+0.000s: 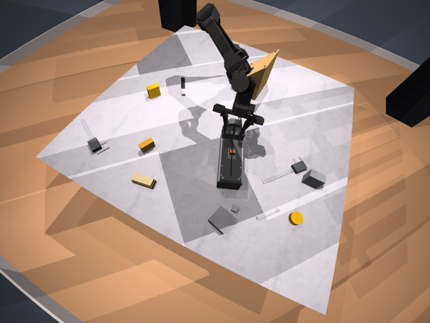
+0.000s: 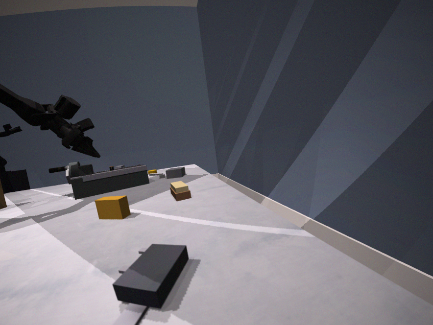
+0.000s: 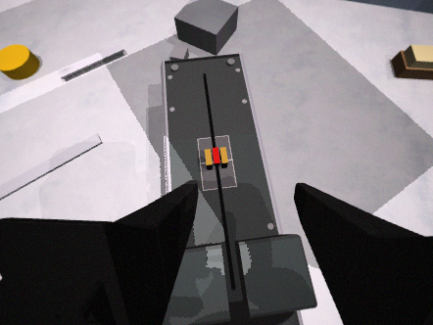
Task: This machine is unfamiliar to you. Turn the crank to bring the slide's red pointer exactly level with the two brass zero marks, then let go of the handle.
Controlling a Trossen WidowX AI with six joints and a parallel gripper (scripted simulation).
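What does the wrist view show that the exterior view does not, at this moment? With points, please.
Only wrist: the red pointer (image 3: 216,156) between two brass marks (image 3: 209,157) (image 3: 223,156), appearing about level.
Only exterior: the crank handle (image 2: 57,170), outside the gripper (image 2: 99,156).
Both: the open gripper (image 3: 245,189), the machine (image 2: 111,182) (image 3: 188,117) and the yellow disc (image 2: 152,171) (image 3: 19,61).

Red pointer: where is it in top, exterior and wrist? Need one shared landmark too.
Top: red pointer, just right of picture centre.
Exterior: can't be made out.
Wrist: centre, between two brass marks.
Shared landmark: the dark machine body, long and boxy, in all three.
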